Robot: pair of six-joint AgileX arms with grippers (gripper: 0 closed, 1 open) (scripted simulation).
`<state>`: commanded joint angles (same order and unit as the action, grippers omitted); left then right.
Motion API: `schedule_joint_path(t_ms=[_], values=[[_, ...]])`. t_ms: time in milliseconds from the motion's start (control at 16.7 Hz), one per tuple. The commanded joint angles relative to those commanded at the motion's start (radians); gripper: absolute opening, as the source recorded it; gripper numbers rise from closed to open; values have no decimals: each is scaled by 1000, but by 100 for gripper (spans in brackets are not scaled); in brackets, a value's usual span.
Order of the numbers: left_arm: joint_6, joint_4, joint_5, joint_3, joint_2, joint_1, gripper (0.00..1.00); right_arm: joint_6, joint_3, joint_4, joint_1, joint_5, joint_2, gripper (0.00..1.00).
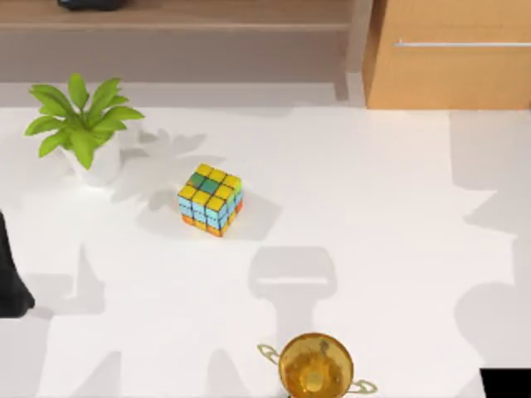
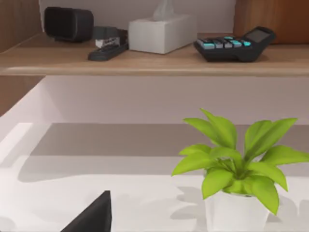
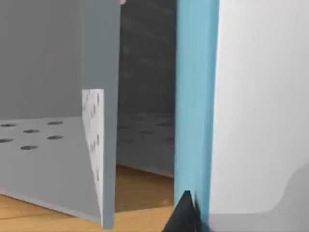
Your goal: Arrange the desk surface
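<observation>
The desk surface (image 1: 373,215) is a broad white tabletop. On it stand a multicoloured puzzle cube (image 1: 210,199) left of centre, a green plant in a white pot (image 1: 83,124) at the back left, and a golden trophy cup (image 1: 315,366) at the front edge. My left arm (image 1: 12,274) sits at the left edge, well left of the cube. A dark tip of my left gripper (image 2: 91,220) faces the plant (image 2: 236,164) from a distance. My right arm (image 1: 506,383) is parked at the front right corner. A dark tip of the right gripper (image 3: 182,215) shows beside a blue edge.
A wooden shelf (image 2: 154,63) along the back carries a black box (image 2: 68,23), a stapler (image 2: 108,44), a tissue box (image 2: 161,31) and a calculator (image 2: 235,44). A light-wood drawer unit (image 1: 452,54) with a metal handle stands at the back right. Grey perforated panels (image 3: 43,145) lie off the table's right.
</observation>
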<state>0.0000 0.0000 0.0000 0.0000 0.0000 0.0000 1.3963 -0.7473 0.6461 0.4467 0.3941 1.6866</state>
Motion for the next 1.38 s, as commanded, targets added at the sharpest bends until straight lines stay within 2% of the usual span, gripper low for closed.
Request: schedule_joint_path(t_ms=[180, 420, 780, 1380], values=[[0, 0, 0, 0, 0, 0, 100, 35, -88, 24, 66, 44, 107, 0], [0, 0, 0, 0, 0, 0, 100, 51, -154, 40, 75, 69, 193, 0], [0, 0, 0, 0, 0, 0, 100, 53, -154, 40, 71, 67, 193, 0], [0, 0, 0, 0, 0, 0, 100, 63, -265, 26, 38, 33, 286, 0]])
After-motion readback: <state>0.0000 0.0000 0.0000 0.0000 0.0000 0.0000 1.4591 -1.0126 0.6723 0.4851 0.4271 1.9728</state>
